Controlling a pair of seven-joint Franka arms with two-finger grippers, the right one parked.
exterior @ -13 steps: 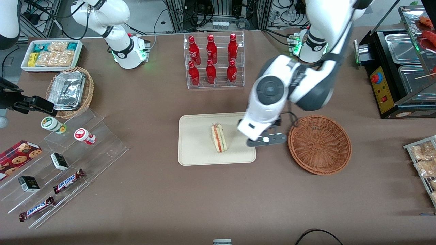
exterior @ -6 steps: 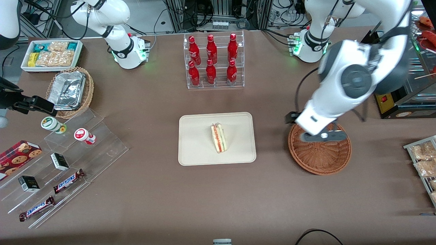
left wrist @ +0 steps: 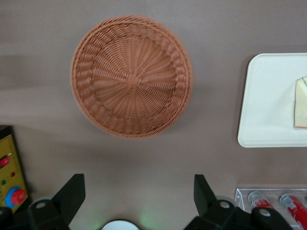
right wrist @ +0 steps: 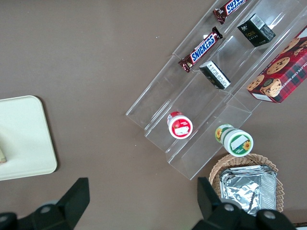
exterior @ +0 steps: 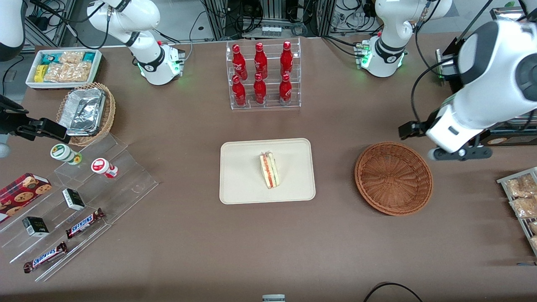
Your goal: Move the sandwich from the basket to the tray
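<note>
One sandwich lies mid-tray, the basket sits bare, and the open, unladen claw hangs toward the working arm's table edge, so I'd judge only parking remains.

The round reddish-brown woven wicker basket looks rough and ribbed. The flat cream plastic-looking tray is smooth, matt. The black-fingered gripper, spread wide above matt brown cloth-like table, looks dull plastic.

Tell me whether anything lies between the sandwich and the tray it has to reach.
Nothing does: the sandwich already lies on the tray, and the basket holds nothing. The gripper hangs open above the table, beside the basket toward the working arm's end, holding nothing.
</note>
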